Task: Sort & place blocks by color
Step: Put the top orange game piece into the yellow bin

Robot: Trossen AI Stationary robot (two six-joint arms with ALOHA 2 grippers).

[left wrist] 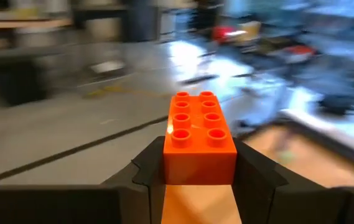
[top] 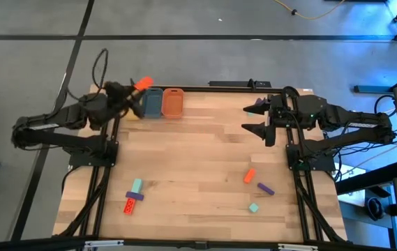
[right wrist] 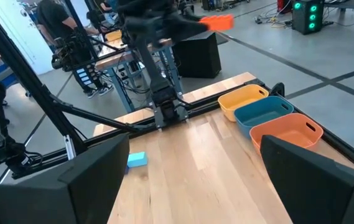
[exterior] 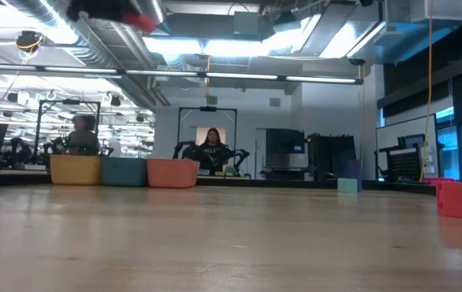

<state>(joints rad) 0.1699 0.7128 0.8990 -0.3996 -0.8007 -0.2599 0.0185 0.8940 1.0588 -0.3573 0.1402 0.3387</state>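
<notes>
My left gripper (top: pixel 137 87) hangs in the air near the table's far edge, beside the yellow tub (top: pixel 134 110), shut on an orange-red studded block (top: pixel 144 83). The right wrist view shows that block (right wrist: pixel 217 22) high above the table. My right gripper (top: pixel 255 117) waits open over the table's right side, touching nothing. Near the front right lie an orange-red block (top: pixel 249 176), a purple block (top: pixel 265 188) and a mint-teal cube (top: pixel 254 207). At the front left a mint-teal bar (top: pixel 136 186), a purple block (top: pixel 135 196) and an orange-red block (top: pixel 128 205) lie close together. My left gripper pinches the orange-red block (left wrist: pixel 198 140) between its two fingers (left wrist: pixel 149 171), one on each long side wall (left wrist: pixel 170 163). The studded face points up and the free end sticks out past the fingertips. The block is lifted clear of the table, about level.
Three tubs stand in a row at the far edge: yellow (right wrist: pixel 242 99), blue (right wrist: pixel 267 112) and orange (right wrist: pixel 285 132). The middle of the wooden table (top: pixel 198 160) is bare. A person sits behind the table in the low view (exterior: pixel 212 146).
</notes>
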